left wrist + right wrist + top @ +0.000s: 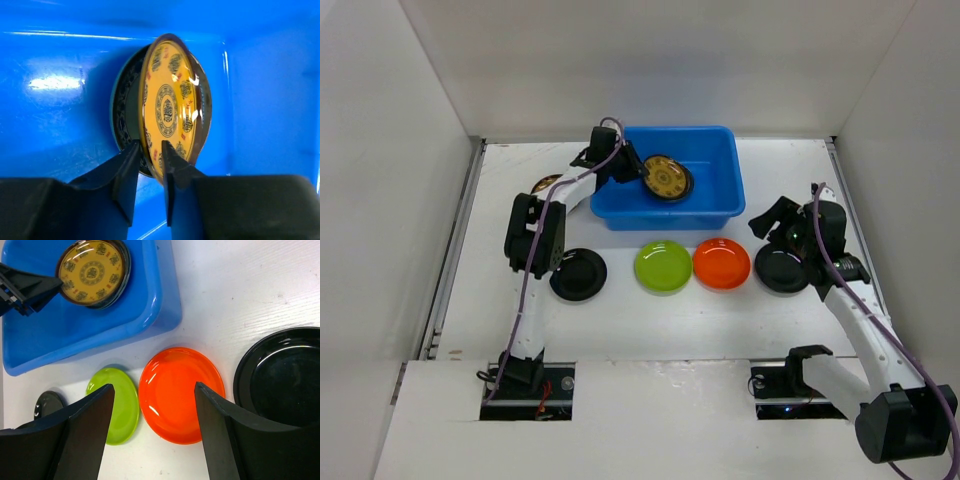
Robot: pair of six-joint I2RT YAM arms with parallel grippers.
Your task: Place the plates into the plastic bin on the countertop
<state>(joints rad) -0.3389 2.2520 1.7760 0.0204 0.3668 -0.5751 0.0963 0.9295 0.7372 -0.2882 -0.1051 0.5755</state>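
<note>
The blue plastic bin (710, 190) stands at the back of the white countertop (620, 320). My left gripper (628, 170) reaches into it and is shut on the rim of a yellow-brown patterned plate (667, 178), seen close up in the left wrist view (170, 105), which leans on a blue-grey patterned plate (122, 107). My right gripper (770, 222) is open and empty, above the orange plate (180, 395). The lime green plate (662, 266), the orange plate (721, 264) and two black plates (578, 275) (782, 270) lie in a row in front of the bin.
Another yellow-brown plate (546, 183) lies left of the bin, partly hidden by the left arm. White walls close in the back and both sides. The arm bases sit at the near edge.
</note>
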